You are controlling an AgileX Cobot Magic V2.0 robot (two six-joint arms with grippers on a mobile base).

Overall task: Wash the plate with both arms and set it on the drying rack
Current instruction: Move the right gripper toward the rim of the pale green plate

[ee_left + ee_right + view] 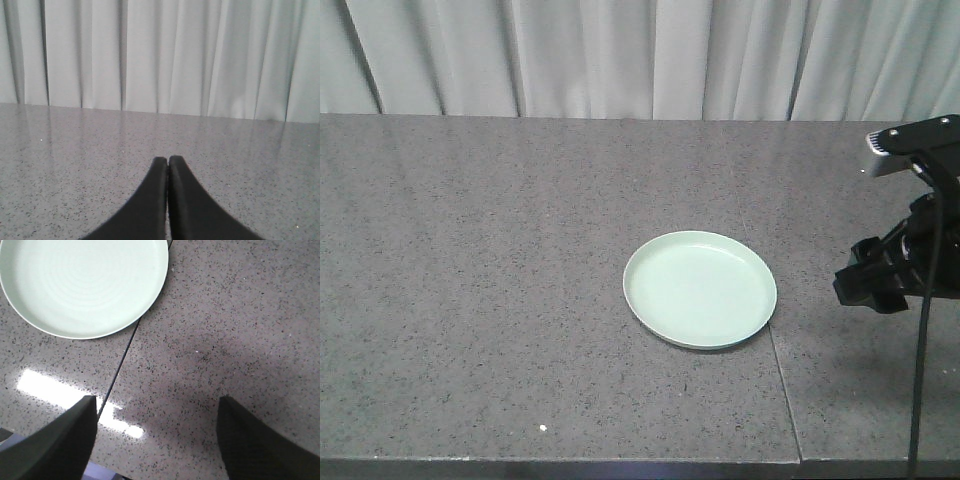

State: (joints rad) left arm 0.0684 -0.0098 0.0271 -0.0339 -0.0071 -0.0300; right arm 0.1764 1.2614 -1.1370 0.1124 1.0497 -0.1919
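Note:
The pale mint-green plate (700, 288) lies flat and empty on the speckled grey counter (470, 280), just left of a seam in the stone. My right arm (920, 230) reaches in from the right edge, and its gripper (872, 283) hovers a short way right of the plate without touching it. In the right wrist view the plate (82, 285) fills the upper left, while the right gripper (157, 402) is open over bare counter. My left gripper (168, 160) is shut with nothing in it and faces the curtain; the front view does not show it. The drying rack is out of view.
A thin seam (775, 360) runs through the counter from the plate's right rim to the front edge. A pale pleated curtain (640, 55) hangs behind the counter's back edge. The counter's front edge (620, 463) lies close below the plate.

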